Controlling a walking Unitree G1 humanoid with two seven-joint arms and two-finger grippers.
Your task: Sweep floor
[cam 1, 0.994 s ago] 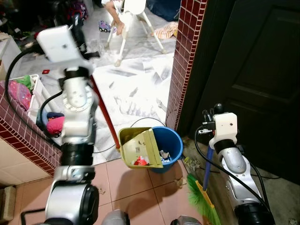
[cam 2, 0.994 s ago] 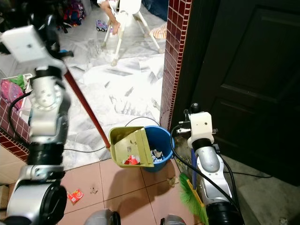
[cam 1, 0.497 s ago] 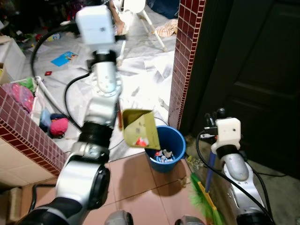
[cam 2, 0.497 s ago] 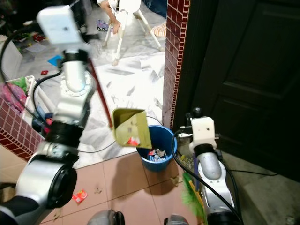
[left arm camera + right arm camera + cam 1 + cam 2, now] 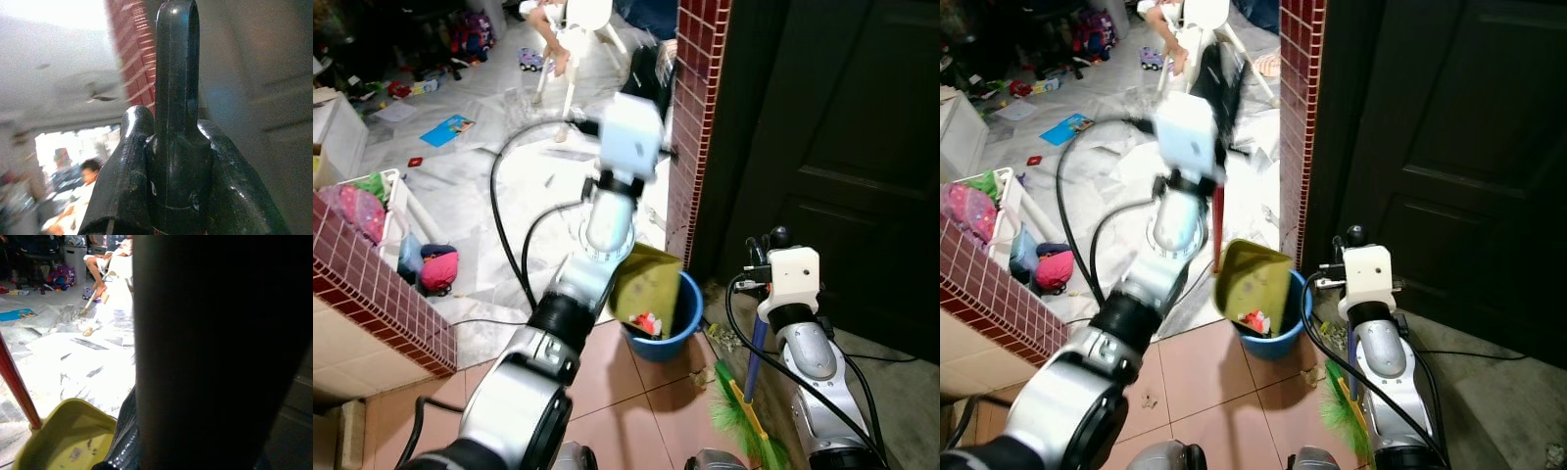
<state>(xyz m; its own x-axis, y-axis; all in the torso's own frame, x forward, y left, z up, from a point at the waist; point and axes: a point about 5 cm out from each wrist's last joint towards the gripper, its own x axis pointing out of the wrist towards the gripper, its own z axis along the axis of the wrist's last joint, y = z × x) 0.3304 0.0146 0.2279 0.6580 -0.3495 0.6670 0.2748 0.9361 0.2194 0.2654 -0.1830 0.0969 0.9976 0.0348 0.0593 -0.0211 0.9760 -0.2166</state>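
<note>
A yellow dustpan (image 5: 649, 282) hangs tilted over the blue bucket (image 5: 674, 331), with red and white scraps at its lower lip. Its red handle (image 5: 1217, 210) runs up to my raised left gripper (image 5: 651, 67). The left wrist view shows that gripper (image 5: 173, 128) shut on the handle's black looped end (image 5: 176, 58). At the right, beside the door, my right gripper (image 5: 771, 238) is shut on the broom's blue handle (image 5: 753, 354). The broom's green bristles (image 5: 740, 421) rest on the tiles. The dustpan (image 5: 63, 443) also appears in the right wrist view.
A red brick pillar (image 5: 696, 117) and a dark door (image 5: 847, 166) stand right behind the bucket. A low brick wall (image 5: 372, 294) and a white basket of toys (image 5: 384, 201) are at the left. A person (image 5: 546, 22) sits on a white chair at the back.
My left arm has swung right, carrying the dustpan from beside the bucket to above it and tipping it steeply. The right arm and broom have stayed put.
</note>
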